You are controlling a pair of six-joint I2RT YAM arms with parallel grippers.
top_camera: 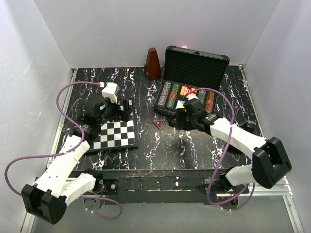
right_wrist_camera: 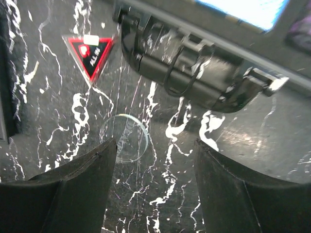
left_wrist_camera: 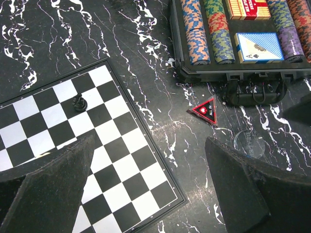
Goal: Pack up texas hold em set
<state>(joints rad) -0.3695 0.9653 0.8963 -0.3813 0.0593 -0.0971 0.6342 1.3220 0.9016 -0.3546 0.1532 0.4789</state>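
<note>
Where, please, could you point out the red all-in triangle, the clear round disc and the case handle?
red all-in triangle (left_wrist_camera: 204,110): left wrist view, centre of its face.
clear round disc (right_wrist_camera: 129,136): right wrist view, middle of the disc.
case handle (left_wrist_camera: 253,93): left wrist view, middle of the grip.

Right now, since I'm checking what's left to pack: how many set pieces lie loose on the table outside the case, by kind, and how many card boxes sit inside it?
Red triangular ALL IN marker, loose: 1
Clear round disc, loose: 1
Card boxes, red and blue, in the case: 2
Total: 4
</note>
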